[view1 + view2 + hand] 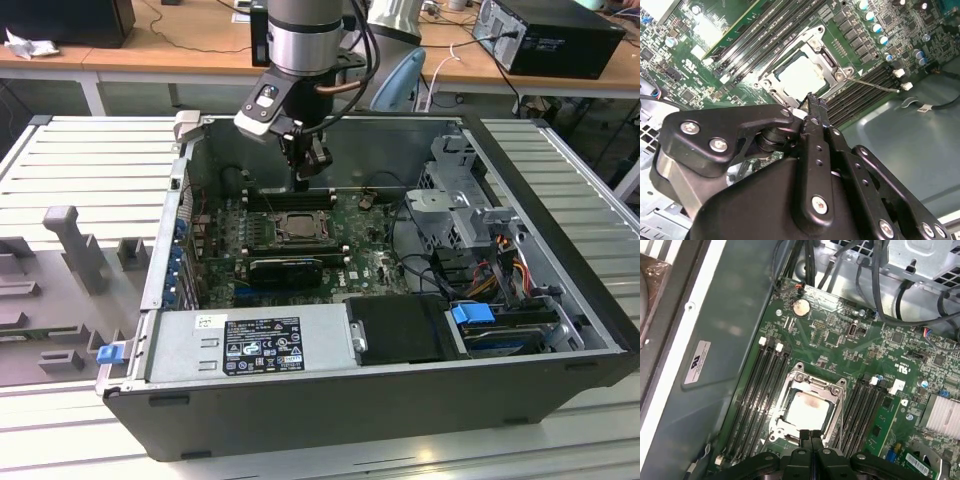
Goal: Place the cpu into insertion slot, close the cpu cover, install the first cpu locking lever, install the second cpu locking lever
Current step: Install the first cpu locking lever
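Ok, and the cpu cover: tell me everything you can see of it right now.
The cpu cover is a thin silvery-grey frame with a square cut-out, and it looks like stamped metal. It lies flat, closed down over the pale cpu, whose face shows through the cut-out. Round metal studs sit at its corners, and long dark memory slots run along both sides. The gripper, fingers shut, hangs over one edge. Whether it touches the cover cannot be told.
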Robot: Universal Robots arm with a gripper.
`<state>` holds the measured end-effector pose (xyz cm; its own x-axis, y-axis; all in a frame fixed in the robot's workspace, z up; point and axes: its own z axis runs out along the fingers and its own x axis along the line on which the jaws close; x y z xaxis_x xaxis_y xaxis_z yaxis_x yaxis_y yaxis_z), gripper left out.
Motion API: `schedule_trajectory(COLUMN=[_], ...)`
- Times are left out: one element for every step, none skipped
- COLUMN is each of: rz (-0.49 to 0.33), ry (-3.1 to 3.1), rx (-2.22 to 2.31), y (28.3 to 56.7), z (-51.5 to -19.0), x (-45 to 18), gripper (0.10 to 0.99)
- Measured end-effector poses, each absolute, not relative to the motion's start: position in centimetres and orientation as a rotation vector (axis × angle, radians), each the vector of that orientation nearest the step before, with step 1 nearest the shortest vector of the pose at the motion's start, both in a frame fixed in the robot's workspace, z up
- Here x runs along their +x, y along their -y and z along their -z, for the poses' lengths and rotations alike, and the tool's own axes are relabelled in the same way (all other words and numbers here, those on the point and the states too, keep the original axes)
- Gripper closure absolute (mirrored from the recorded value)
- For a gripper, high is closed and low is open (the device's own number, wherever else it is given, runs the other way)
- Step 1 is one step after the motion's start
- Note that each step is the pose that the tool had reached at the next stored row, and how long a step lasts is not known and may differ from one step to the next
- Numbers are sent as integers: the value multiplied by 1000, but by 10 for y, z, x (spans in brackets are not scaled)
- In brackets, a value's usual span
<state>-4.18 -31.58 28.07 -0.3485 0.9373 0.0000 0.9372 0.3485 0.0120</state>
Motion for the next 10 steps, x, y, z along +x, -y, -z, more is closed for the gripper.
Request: schedule_trajectory(rz=[-15, -15, -16, -16, -16, -16, -16, -16, -16, -16], ry=[-2578, -2586, -2595, -2622, -2633, -2647, -2652, -2655, -2663, -2669], rx=[1783, 1772, 1759, 1718, 1702, 1680, 1672, 1667, 1654, 1645], y=[316, 316, 316, 316, 316, 316, 316, 316, 316, 316], z=[-281, -281, -281, -281, -281, -281, -281, -281, -281, -281], x=[-42, -42, -42, -42, -42, -42, -42, -42, -42, -42], gripper=[980, 980, 980, 980, 980, 980, 980, 980, 980, 980])
